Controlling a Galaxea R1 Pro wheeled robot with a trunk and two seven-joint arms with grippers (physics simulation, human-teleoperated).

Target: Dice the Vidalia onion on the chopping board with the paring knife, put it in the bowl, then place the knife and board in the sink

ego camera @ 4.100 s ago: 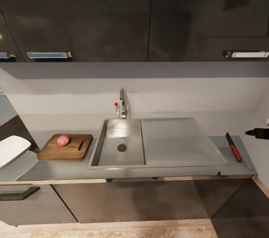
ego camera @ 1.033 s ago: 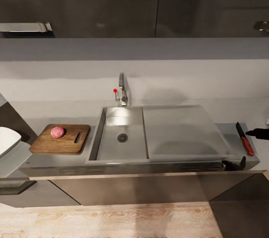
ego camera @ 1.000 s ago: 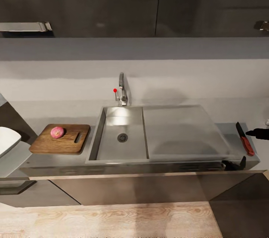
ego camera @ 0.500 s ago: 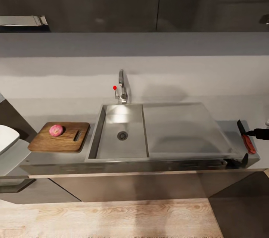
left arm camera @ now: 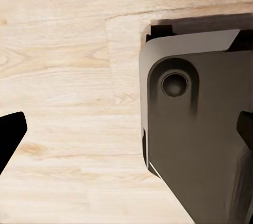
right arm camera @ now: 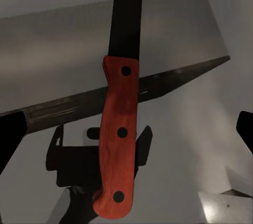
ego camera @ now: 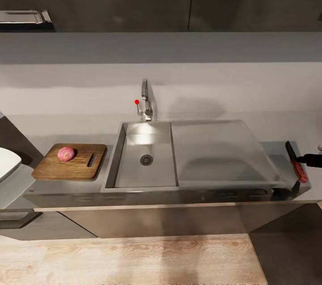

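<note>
From my head, the onion (ego camera: 65,154) lies on the chopping board (ego camera: 71,168), left of the sink (ego camera: 144,159); the paring knife (ego camera: 296,167) lies at the countertop's (ego camera: 277,151) right end. My left gripper (left arm camera: 126,134) is wide open above wooden floor (left arm camera: 63,76), holding nothing. My right gripper (right arm camera: 126,134) is wide open over the knife, not touching it.

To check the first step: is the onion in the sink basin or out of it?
Out. The pink onion rests on the wooden chopping board, beside the sink, whose basin holds only its drain.
</note>
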